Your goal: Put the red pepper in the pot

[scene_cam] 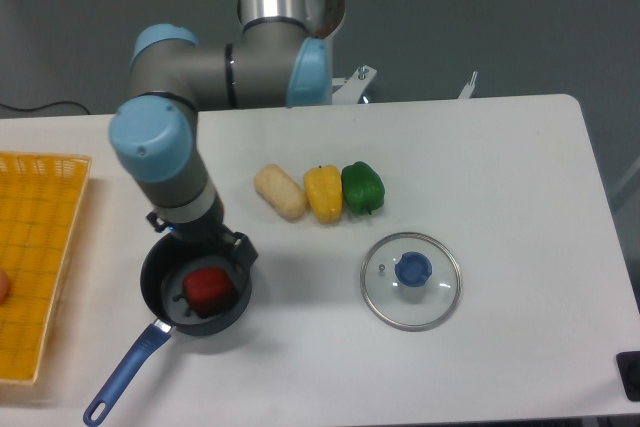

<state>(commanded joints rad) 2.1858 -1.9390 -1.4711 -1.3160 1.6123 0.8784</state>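
Note:
The red pepper (207, 289) lies inside the pot (160, 292), a small dark saucepan with a long blue handle (125, 372) pointing to the lower left. My gripper (205, 257) hangs directly over the pot, its fingers mostly hidden by the wrist and arm. The fingers are open and not touching the pepper.
A pale bread roll (280, 192), a yellow pepper (323, 193) and a green pepper (362, 187) sit in a row right of the arm. A glass lid with a blue knob (411, 280) lies at centre right. A yellow basket (35, 257) stands at the left edge.

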